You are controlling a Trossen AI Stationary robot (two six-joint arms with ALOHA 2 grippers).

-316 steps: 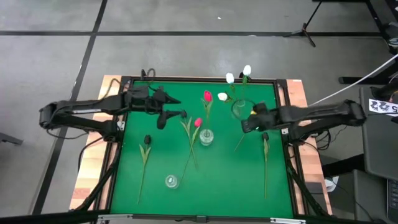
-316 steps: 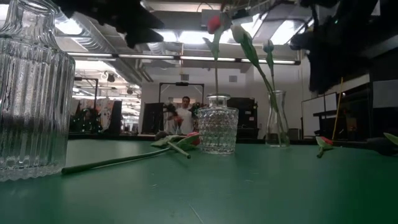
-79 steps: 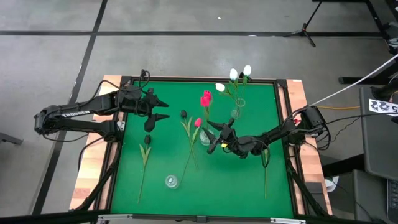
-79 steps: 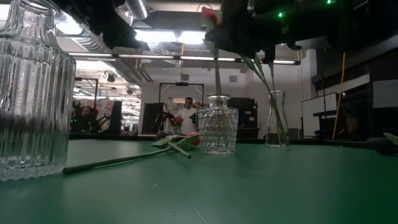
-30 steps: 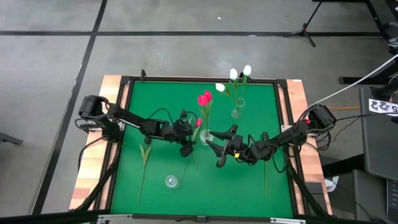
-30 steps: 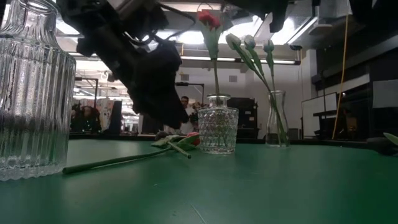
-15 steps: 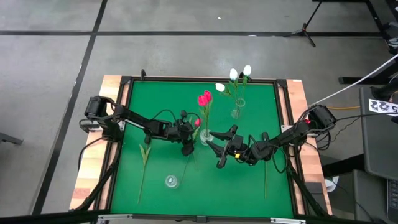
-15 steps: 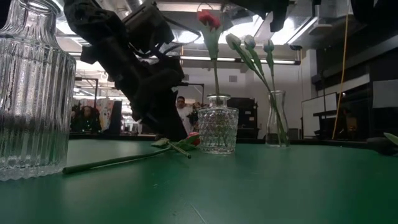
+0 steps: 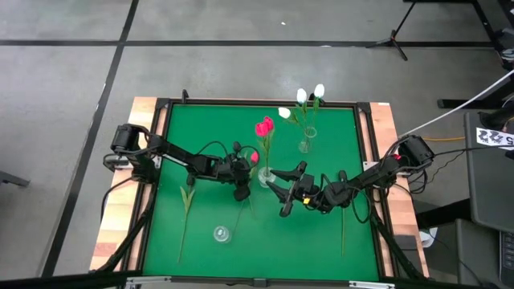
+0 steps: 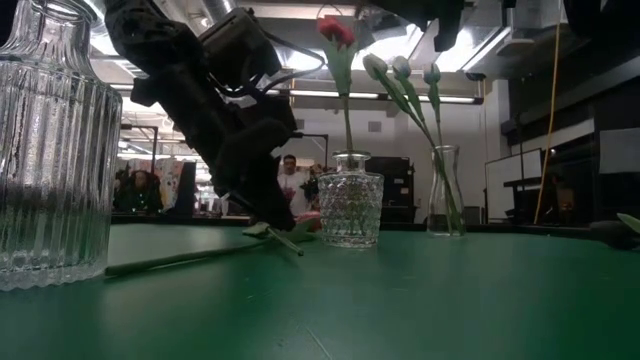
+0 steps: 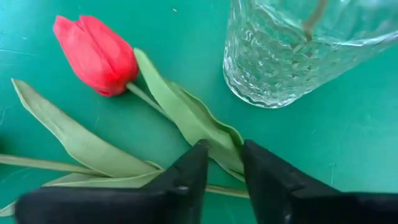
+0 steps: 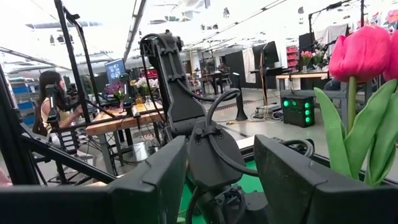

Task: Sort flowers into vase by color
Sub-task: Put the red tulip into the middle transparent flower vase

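Note:
A pink-red tulip (image 11: pixel 93 53) lies on the green table beside the faceted glass vase (image 9: pixel 266 176). My left gripper (image 9: pixel 241 181) stands over its leaves, closing on it. Two more pink-red tulips stand in that vase. White tulips (image 9: pixel 301 96) stand in a slim vase (image 9: pixel 305 146) at the back. My right gripper (image 9: pixel 276 199) hangs open just right of the faceted vase, with nothing between its fingers (image 12: pixel 155 180). A green-stemmed flower (image 9: pixel 186 205) lies at the left. My left gripper is closing on a green leaf (image 11: pixel 221 146) of the lying tulip between its two fingers, a short way below the head. The fingers (image 10: pixel 268 222) come from above, slanting down to the table. Whether the stem is also between them I cannot tell. The tulip lies on the table.
A ribbed glass vase (image 9: pixel 222 234) stands near the front edge, large at the left of the low view (image 10: pixel 50 150). Another flower (image 9: pixel 343 217) lies at the right, partly under my right arm. A person (image 10: pixel 290 185) shows in the room beyond the table.
My left gripper has gone down onto the tulip that lies beside the faceted vase, until its fingertips reach the table. My right arm has moved up and across.

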